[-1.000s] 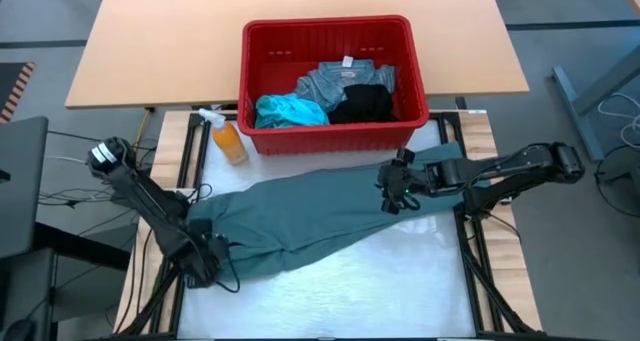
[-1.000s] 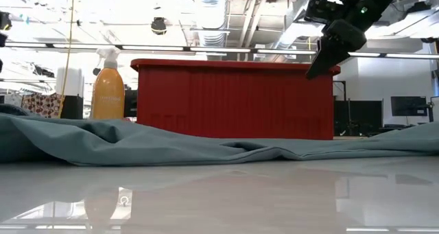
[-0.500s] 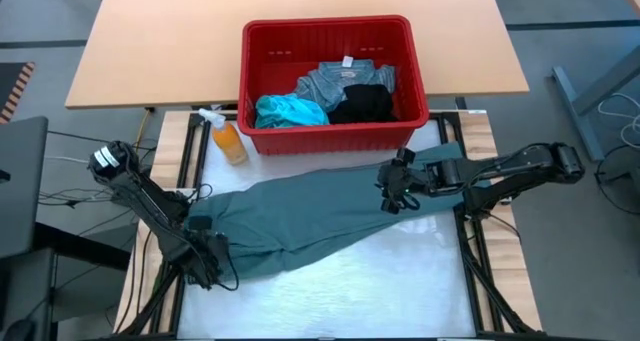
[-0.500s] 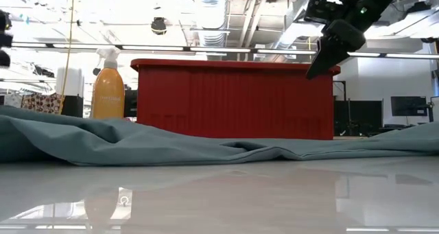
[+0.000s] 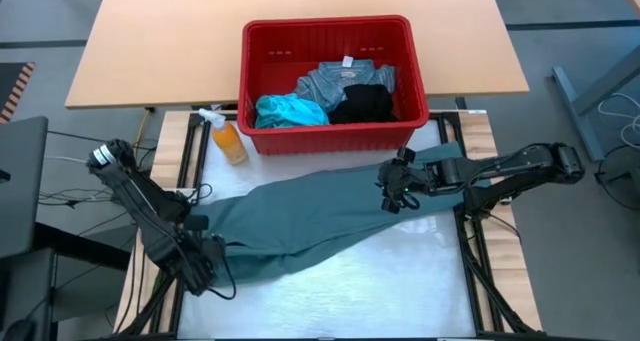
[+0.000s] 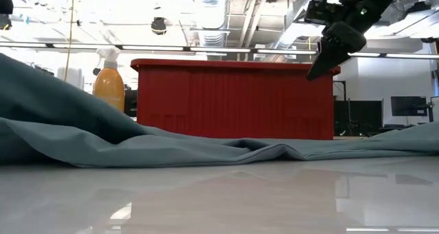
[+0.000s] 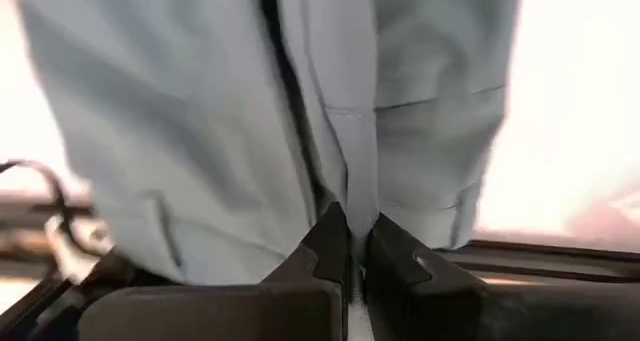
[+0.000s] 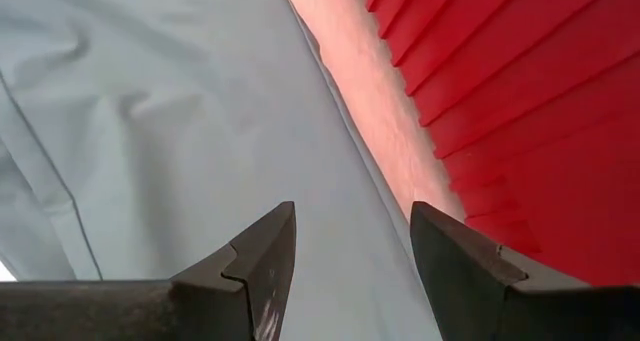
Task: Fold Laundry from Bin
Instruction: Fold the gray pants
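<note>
Left tool: we see the left tool (image 5: 203, 268) at the near left corner of the bench (image 5: 380, 281), its fingers (image 7: 335, 243) pinched together on a fold of the grey-green garment (image 5: 310, 216).
Right tool: our right tool (image 5: 392, 194) hangs over the right part of that garment, just near of the bin (image 5: 330, 136); its fingers (image 8: 262, 253) stand apart with nothing between them.
Grey-green garment: we find it spread across the bench from near left to far right, with its left end raised into a slope in the low view.
Bin: the red bin sits at the far edge of the bench, and in it we see a turquoise piece (image 5: 288, 110), a black piece (image 5: 363, 104) and a mottled blue-grey piece (image 5: 338, 80).
Spray bottle: we note the orange spray bottle (image 5: 226, 137) upright just left of the bin.
</note>
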Controlling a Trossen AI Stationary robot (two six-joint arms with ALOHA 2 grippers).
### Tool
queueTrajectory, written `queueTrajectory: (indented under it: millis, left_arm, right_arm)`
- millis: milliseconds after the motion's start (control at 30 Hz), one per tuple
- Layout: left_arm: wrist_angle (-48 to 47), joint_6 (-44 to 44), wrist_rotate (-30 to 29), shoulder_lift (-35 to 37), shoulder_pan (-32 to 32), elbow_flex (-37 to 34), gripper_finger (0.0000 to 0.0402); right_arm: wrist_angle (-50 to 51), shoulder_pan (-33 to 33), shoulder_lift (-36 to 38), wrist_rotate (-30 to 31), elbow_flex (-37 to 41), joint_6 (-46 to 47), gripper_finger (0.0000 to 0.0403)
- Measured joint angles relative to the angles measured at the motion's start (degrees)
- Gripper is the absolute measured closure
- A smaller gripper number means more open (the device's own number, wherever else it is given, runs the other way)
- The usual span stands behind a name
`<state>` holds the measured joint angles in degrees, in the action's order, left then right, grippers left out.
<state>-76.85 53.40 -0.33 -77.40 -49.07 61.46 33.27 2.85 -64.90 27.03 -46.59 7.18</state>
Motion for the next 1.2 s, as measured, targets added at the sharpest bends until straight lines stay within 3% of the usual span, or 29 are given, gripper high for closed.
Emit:
queueTrajectory:
  millis: [233,433,667,800,967,1200]
  left_arm:
    - [-4.5,-0.2,3.0,-1.6,-1.2,0.5,0.0401]
    - [-9.7,-3.1,-3.4,-1.4,-0.9,4.8,0.0401]
    - [-12.5,-1.4,-7.6,-0.9,-0.7,12.2,0.0401]
    - [-10.6,0.9,-5.4,-1.6,-2.5,12.8,0.0401]
    - [-0.7,4.4,0.1,-4.1,-8.0,8.0,0.0401]
    - [22.3,6.6,2.5,-10.2,-11.5,-1.3,0.0401]
  right_arm:
    - [4.6,-0.7,0.0,-0.6,0.0,0.3,0.0182]
    - [-1.6,0.2,-0.9,-16.5,0.0,0.4,0.0182]
    - [-1.7,3.1,-1.1,-11.7,0.0,0.6,0.0182]
    - [-1.2,3.1,-1.1,-11.8,0.0,2.3,0.0182]
    - [1.6,3.1,-1.1,-11.8,0.0,2.9,0.0182]
    - [2.6,2.6,-1.1,-11.8,0.0,2.9,0.0182]
